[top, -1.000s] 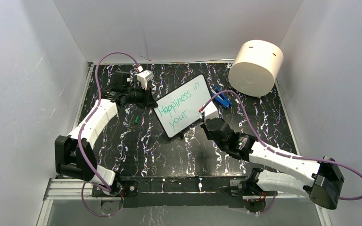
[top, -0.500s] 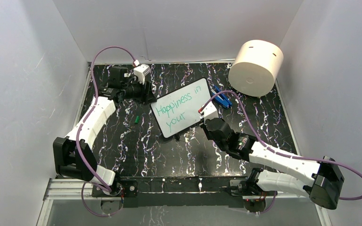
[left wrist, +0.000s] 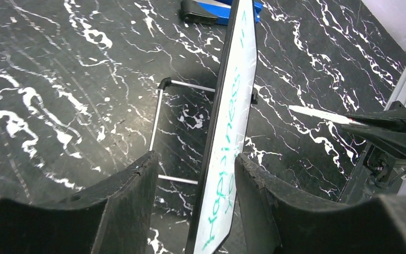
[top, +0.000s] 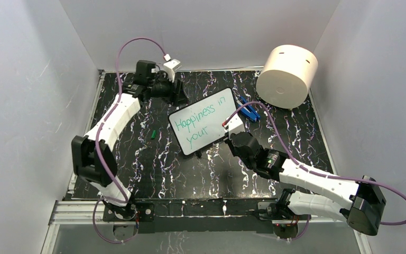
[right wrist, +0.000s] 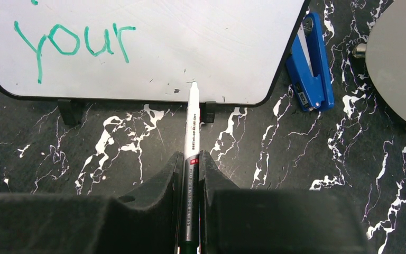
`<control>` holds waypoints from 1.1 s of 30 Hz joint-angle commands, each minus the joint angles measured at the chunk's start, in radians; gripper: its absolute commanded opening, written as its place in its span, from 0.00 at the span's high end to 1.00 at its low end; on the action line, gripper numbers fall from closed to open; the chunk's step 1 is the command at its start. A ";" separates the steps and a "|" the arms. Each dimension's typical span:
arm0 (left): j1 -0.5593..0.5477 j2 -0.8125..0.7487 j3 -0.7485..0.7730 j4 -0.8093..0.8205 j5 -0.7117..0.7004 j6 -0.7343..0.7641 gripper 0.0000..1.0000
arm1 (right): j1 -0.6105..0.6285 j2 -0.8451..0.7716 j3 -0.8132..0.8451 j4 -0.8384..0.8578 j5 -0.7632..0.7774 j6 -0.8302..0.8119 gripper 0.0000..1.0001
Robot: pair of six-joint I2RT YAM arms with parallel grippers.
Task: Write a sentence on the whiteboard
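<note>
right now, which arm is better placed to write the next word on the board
Right. The right arm has its jaws shut on the marker, tip at the lower edge of the whiteboard, just past "your". The left arm holds no pen; its jaws stand open astride the board's edge.

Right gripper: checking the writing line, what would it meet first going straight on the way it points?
Probably the whiteboard: the marker held in the right gripper aims at its bare lower edge, right of "your"; contact is unclear.
</note>
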 commanded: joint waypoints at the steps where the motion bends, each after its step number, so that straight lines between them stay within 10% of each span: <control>1: -0.055 0.070 0.087 -0.037 0.043 0.009 0.47 | -0.006 -0.006 0.028 0.063 0.027 -0.027 1.00; 11: -0.090 0.250 0.234 -0.105 0.066 0.041 0.50 | -0.008 0.010 0.032 0.087 0.006 -0.038 1.00; 23: -0.100 0.228 0.213 -0.250 0.122 0.193 0.99 | -0.009 0.019 0.033 0.092 -0.032 -0.068 1.00; 33: -0.100 0.187 0.171 -0.315 0.117 0.275 1.00 | 0.002 0.022 0.049 0.092 -0.076 -0.069 1.00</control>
